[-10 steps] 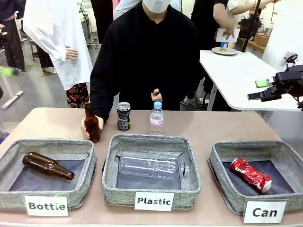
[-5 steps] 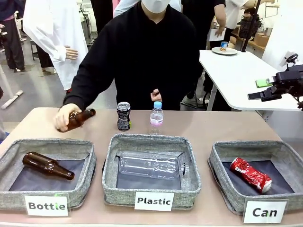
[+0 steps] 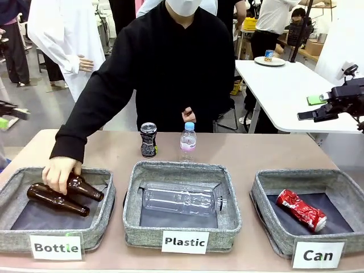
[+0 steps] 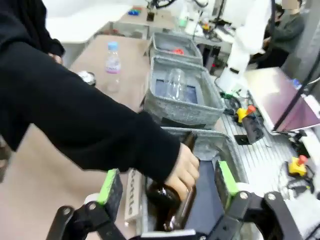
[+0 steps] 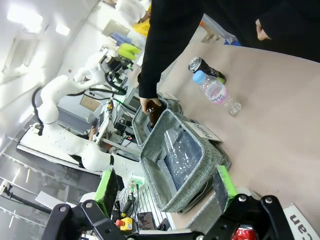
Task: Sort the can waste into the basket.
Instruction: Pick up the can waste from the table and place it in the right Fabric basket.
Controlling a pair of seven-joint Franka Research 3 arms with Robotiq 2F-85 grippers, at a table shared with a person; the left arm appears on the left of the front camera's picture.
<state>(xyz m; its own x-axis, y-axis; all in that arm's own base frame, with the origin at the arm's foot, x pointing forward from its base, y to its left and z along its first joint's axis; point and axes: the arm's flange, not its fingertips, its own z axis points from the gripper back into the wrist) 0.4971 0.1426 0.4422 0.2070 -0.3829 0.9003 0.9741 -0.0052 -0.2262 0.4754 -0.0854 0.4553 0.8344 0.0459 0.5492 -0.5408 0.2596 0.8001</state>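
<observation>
At your far left the person's hand (image 3: 61,173) is curled around a brown bottle (image 3: 88,189), laying it in the Bottle basket (image 3: 96,227). Your left gripper (image 4: 167,185) hangs above that spot, jaws spread and empty.

The black-patterned can (image 3: 148,139) stands upright on the table (image 3: 256,153), behind the Plastic basket (image 3: 132,224) and just beside a water bottle (image 3: 187,140). The red can (image 3: 301,210) lies in the Can basket (image 3: 263,219).

Your right gripper (image 5: 166,184) is wide apart and holds nothing.

You're likely halfway. The next move calls for gripping the standing can without knocking the water bottle, then carrying it right.
</observation>
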